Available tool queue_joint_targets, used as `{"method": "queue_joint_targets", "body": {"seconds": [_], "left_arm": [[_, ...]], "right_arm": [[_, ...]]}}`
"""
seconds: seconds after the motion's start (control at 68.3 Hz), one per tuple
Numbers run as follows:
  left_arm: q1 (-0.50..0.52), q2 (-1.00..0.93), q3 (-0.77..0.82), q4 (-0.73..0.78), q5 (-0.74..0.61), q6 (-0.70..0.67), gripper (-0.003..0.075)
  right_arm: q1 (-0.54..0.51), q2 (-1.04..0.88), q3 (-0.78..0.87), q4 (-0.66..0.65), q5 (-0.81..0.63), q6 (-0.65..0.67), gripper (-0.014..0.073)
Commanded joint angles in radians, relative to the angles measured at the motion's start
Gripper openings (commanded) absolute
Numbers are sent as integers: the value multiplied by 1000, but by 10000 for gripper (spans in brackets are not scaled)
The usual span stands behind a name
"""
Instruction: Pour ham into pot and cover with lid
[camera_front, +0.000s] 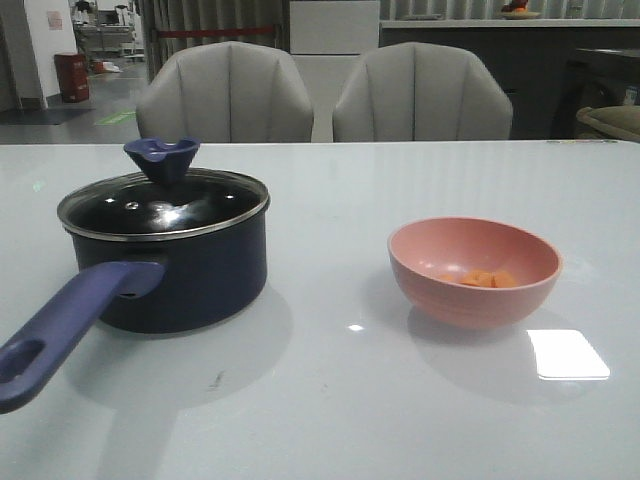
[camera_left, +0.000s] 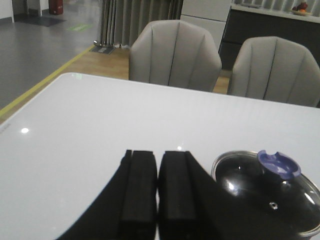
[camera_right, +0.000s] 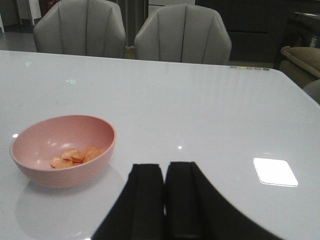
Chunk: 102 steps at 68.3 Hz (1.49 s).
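The dark navy pot (camera_front: 190, 275) stands at the table's left, its blue-purple handle (camera_front: 70, 330) pointing toward the front left. The glass lid (camera_front: 165, 203) with a blue-purple knob (camera_front: 162, 158) sits on the pot; it also shows in the left wrist view (camera_left: 270, 192). Small orange-pink ham pieces (camera_front: 480, 278) lie in a salmon-pink bowl (camera_front: 474, 270) at the right; the right wrist view shows the ham (camera_right: 75, 156) too. My left gripper (camera_left: 158, 155) is shut and empty, left of the pot. My right gripper (camera_right: 165, 167) is shut and empty, right of the bowl. Neither gripper shows in the front view.
Two grey chairs (camera_front: 320, 95) stand behind the table's far edge. A bright light reflection (camera_front: 567, 353) lies on the glossy white tabletop (camera_front: 330, 400) in front of the bowl.
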<state>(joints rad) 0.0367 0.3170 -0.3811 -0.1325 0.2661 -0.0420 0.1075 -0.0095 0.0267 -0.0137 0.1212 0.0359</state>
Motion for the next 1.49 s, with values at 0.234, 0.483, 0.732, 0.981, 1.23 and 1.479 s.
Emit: {"method": "queue_joint_targets", "body": {"seconds": [0.234, 0.483, 0.732, 0.981, 1.23, 1.479], "left_arm": [[-32, 68, -40, 42, -16, -5, 438], [-63, 145, -88, 60, 33, -5, 657], [-123, 401, -361, 38, 253, -5, 658], [-237, 722, -614, 25, 384, -5, 658], [-359, 1056, -877, 31, 467, -39, 657], [-454, 1301, -1140, 152, 637, -168, 657]], "right_arm": [[-4, -21, -5, -9, -80, -6, 150], [-4, -21, -5, -9, -80, -6, 150], [-4, -21, -5, -9, -80, -6, 150], [-4, -21, -5, -9, -80, -6, 150], [-4, -21, -5, -9, -80, -6, 150], [-4, -21, -5, -9, -80, -6, 150]]}}
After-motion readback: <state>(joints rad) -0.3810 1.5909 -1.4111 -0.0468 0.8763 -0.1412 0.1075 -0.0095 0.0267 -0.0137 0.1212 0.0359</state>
